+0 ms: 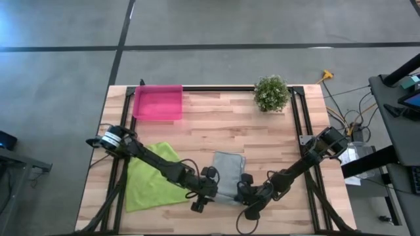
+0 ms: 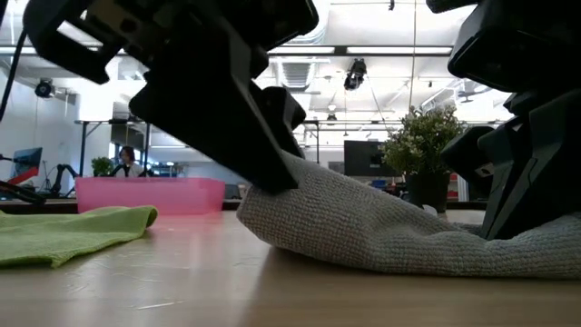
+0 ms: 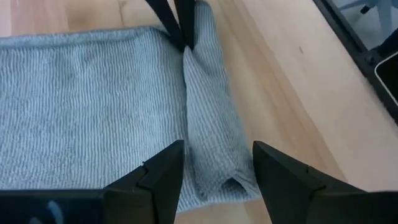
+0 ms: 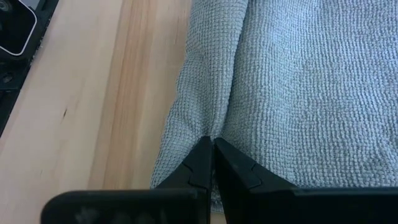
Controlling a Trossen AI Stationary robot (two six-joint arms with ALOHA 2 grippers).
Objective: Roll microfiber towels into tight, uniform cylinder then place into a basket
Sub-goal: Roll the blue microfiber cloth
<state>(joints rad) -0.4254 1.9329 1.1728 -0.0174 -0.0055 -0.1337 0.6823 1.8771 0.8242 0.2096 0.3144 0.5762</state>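
Observation:
The grey towel [image 1: 228,169] lies flat on the table near its front edge, and its near edge is rolled into a narrow roll [image 3: 208,106]. My left gripper [image 3: 217,177] is open, with its fingers on either side of the roll's left end. My right gripper [image 4: 211,158] is shut on the roll toward its right end, and it also shows in the left wrist view [image 3: 179,25]. The lime green towel [image 1: 152,177] lies spread at the front left under my left arm. The pink tray [image 1: 157,102] stands at the far left. My left gripper straddles the roll's left end [image 3: 217,180] with open fingers, coming slanting down from the table's left. In the low view the cloth rises to meet the gripper [image 2: 289,180]; whether the fingers press it I cannot tell. My right gripper pinches the rolled fold of the grey towel [image 4: 208,127] between its two shut fingers, slanting down from the table's right. The fingers lie along the roll. The roll rests on the table and the rest of the towel lies flat beyond it.
A small potted plant [image 1: 271,92] stands at the far right. Bare wood [image 1: 216,128] lies between the towels and the tray. Black frame rails [image 1: 298,118] run along the table's sides.

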